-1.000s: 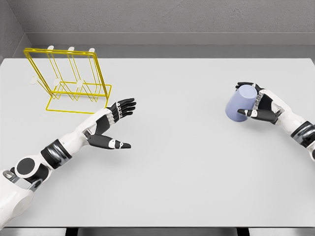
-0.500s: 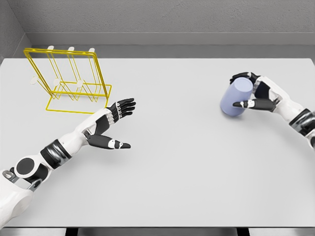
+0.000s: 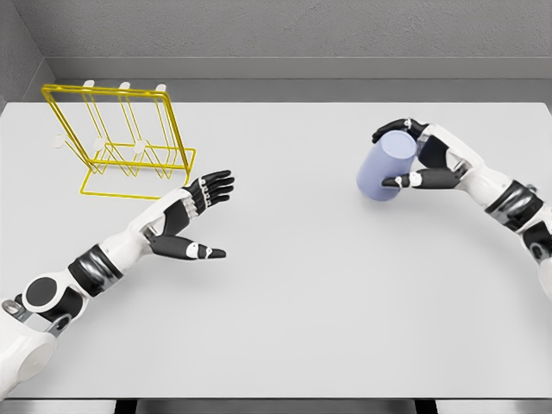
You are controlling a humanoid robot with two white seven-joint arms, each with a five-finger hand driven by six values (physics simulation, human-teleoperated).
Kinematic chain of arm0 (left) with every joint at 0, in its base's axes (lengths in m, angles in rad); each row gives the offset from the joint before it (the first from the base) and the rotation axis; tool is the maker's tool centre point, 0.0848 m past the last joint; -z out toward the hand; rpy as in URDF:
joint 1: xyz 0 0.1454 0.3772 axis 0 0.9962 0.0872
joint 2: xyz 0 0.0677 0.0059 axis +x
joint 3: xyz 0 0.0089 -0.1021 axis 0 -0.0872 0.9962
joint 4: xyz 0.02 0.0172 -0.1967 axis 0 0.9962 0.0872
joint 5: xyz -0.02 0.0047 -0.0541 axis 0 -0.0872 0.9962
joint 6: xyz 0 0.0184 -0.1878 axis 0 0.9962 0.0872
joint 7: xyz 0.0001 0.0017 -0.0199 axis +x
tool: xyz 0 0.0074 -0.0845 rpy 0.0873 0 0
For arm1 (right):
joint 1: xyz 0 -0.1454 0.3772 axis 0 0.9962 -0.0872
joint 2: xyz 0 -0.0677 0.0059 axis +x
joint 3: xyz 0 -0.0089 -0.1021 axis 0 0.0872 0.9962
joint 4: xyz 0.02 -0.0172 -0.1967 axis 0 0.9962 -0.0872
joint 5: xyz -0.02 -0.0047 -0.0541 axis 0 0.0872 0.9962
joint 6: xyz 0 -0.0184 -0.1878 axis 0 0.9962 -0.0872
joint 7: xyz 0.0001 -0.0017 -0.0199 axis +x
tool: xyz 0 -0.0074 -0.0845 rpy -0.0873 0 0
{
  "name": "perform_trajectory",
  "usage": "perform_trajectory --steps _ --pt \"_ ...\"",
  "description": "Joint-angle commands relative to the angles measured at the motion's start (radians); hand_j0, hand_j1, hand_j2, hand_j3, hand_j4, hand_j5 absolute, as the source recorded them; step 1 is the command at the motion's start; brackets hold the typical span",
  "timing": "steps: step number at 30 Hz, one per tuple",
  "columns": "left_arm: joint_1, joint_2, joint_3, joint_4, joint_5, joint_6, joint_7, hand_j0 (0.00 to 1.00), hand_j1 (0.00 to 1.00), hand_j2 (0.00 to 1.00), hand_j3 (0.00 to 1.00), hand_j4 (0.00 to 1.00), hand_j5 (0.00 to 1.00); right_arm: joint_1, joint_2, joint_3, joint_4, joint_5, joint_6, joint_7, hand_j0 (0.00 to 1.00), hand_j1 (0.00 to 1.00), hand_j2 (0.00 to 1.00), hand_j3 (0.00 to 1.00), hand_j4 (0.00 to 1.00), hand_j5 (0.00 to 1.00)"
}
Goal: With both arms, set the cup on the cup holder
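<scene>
Right hand [image 3: 423, 162] fingers wrapped around cup [image 3: 385, 166], hiding its far side. Left hand [image 3: 191, 216] spread, empty, holder [image 3: 121, 142] just to its left; bare table [image 3: 293, 259] between.

Bare white table [image 3: 293, 285] lies open between the left hand [image 3: 185, 220] and the right hand [image 3: 423, 159], which grips the pale blue cup [image 3: 384, 166]; the yellow wire cup holder [image 3: 116, 142] stands at the far left, just to the left of the left hand's spread fingers; a grey wall [image 3: 285, 34] closes the far edge.
</scene>
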Motion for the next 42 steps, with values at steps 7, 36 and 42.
perform_trajectory --steps 7,36,42 --pt "-0.006 -0.01 0.0 0.023 0.01 0.003 0.0 1.0 1.0 1.0 1.0 1.0 1.0 -0.006 0.002 0.057 -0.097 -0.006 0.001 0.0 0.62 0.62 0.62 0.62 0.62 0.62" --pt "-0.015 -0.045 0.002 0.093 0.001 0.003 0.001 1.0 1.0 1.0 1.0 1.0 1.0 -0.003 0.191 0.155 -0.129 0.104 0.016 0.0 0.59 0.59 0.59 0.59 0.59 0.59" --pt "-0.028 -0.093 0.003 0.159 -0.001 0.0 0.001 1.0 1.0 1.0 1.0 1.0 1.0 -0.006 0.223 0.16 -0.105 0.127 0.032 0.0 0.59 0.59 0.59 0.59 0.59 0.59"
